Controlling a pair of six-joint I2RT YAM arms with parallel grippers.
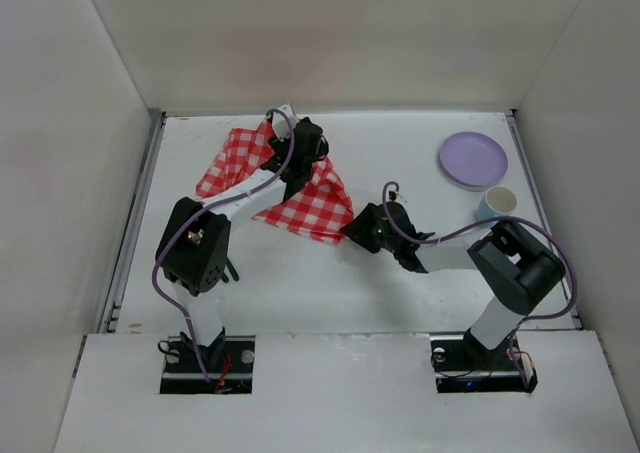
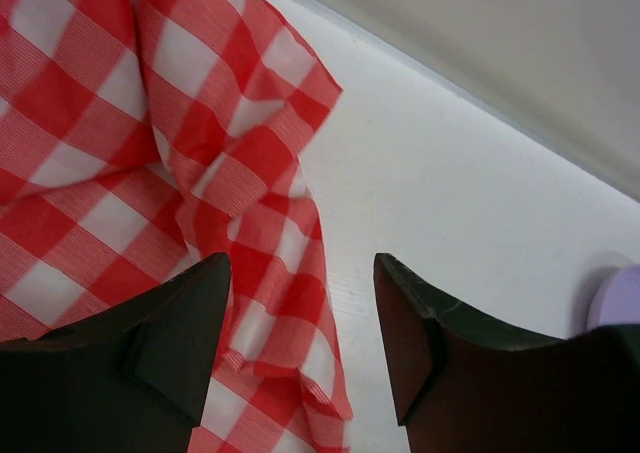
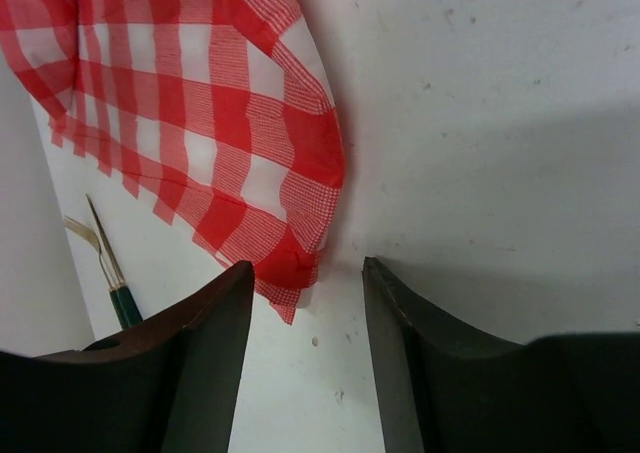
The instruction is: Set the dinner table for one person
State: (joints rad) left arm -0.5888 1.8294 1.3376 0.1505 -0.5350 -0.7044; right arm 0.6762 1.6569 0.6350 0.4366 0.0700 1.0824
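Cloth (image 1: 300, 198), red-and-white checked and crumpled, is lying at eleven o'clock on the white counter (image 1: 330, 283), no writing showing. The left end effector (image 2: 300, 348) and right end effector (image 3: 308, 358) are both hanging spread, gripping nothing. Bare surface is stretching at six o'clock; a purple plate (image 1: 472, 159) and cup (image 1: 497, 203) are sitting at two o'clock near the right rail.

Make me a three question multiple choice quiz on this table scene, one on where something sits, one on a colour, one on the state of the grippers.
1. Where is the purple plate?
A. far right of the dinner table
B. near left
C. on the checked cloth

2. What colour is the cloth?
A. blue and white
B. red and white
C. plain green

3. How are the left gripper and right gripper?
A. both open
B. both shut on the cloth
C. one holds the cup

Answers: A, the plate lies at the far right; B, red checks show; A, both jaws stand apart, gripping nothing.
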